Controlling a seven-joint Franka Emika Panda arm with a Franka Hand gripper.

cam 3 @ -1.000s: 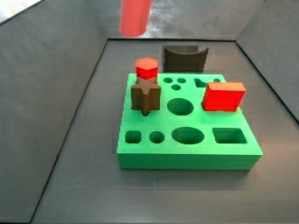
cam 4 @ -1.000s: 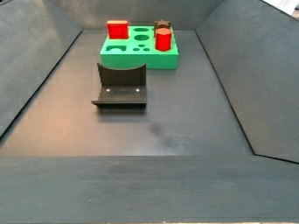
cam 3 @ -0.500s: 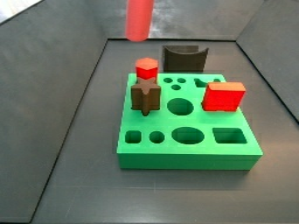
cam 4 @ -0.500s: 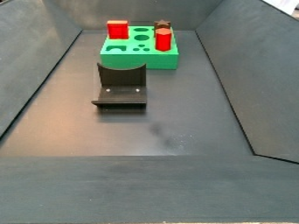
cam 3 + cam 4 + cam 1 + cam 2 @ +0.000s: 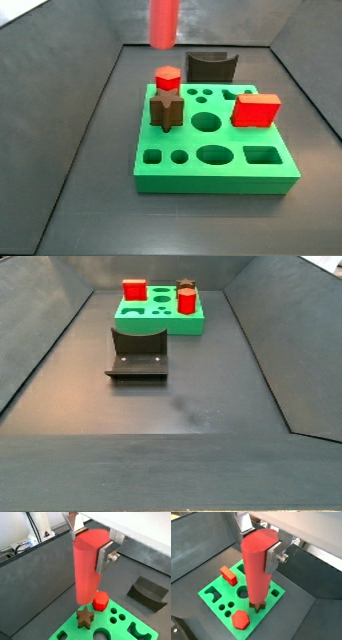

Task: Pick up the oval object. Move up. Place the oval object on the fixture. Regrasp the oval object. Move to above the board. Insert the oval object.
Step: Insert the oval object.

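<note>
My gripper (image 5: 90,539) is shut on the top of the oval object (image 5: 87,567), a long salmon-red peg hanging upright; both wrist views show it (image 5: 256,572). A silver finger (image 5: 105,554) presses each side. In a side view only the peg's lower part (image 5: 163,22) shows, high above the floor near the far left corner of the green board (image 5: 214,150). The gripper itself is out of both side views. The board also shows in the other views (image 5: 160,318) (image 5: 67,633) (image 5: 274,593). The dark fixture (image 5: 211,66) (image 5: 138,356) (image 5: 148,592) stands on the floor beside the board, with nothing on it.
A short red hexagonal peg (image 5: 167,78), a dark brown peg (image 5: 166,110) and a red rectangular block (image 5: 257,110) stand in the board. Other holes in its top are open. Grey sloping walls ring the floor.
The oval object has shifted slightly to the right in the side view, staying high. Nothing else has moved.
</note>
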